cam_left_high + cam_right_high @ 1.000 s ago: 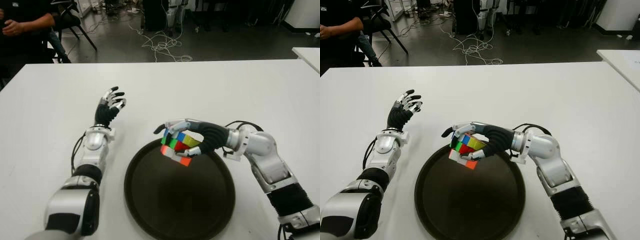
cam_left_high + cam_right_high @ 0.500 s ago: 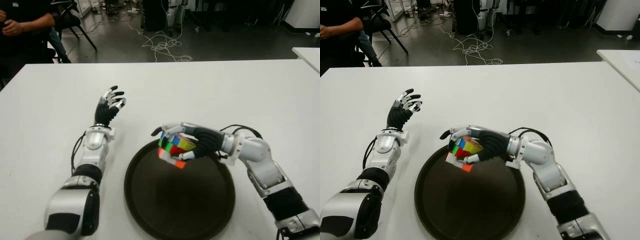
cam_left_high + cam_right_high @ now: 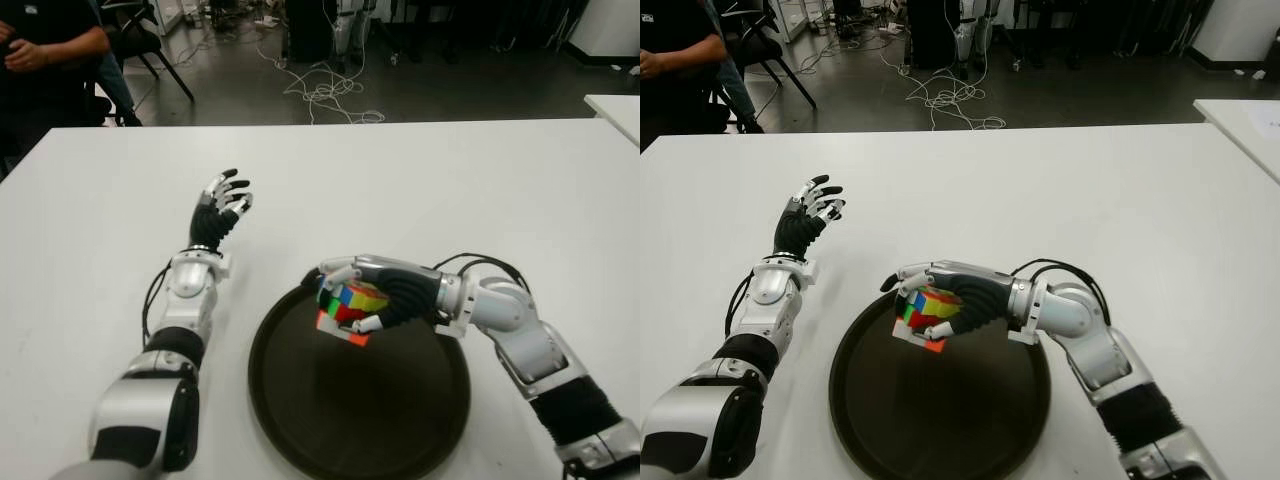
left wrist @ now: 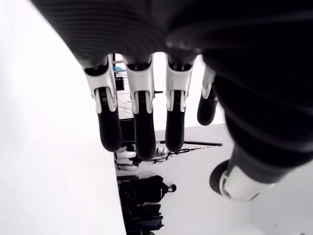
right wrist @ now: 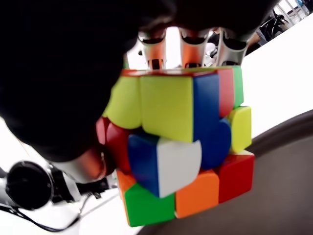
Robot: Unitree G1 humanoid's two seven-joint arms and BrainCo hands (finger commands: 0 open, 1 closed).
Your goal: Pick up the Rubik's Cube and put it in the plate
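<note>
Over the far left rim of the plate (image 3: 300, 420), the Rubik's Cube (image 3: 347, 305) sits clasped in the right robot hand (image 3: 375, 292), whose black fingers wrap over its top while the thumb presses from below. The cube is a glossy plastic block of small rounded tiles in yellow, blue, white, green, orange and red; in the right wrist view its layers look twisted out of line, and its lowest corner sits at or just above the plate's dark surface; contact cannot be told. The plate is a wide, round, shallow dish, dark brown to black with a smooth matte face and a low raised edge. The right forearm, silver and black with a looped cable at the wrist, reaches in across the plate's right side.

The left robot hand (image 3: 220, 205) shows well to the left of the plate, fingers spread and holding nothing, their black tips on white and silver segments.

The worktop (image 3: 450, 180) is plain, smooth and white. Beyond it lies a dark floor with tangled white cables (image 3: 325, 90), chair legs, and a seated person (image 3: 45, 50) at the far left corner.
</note>
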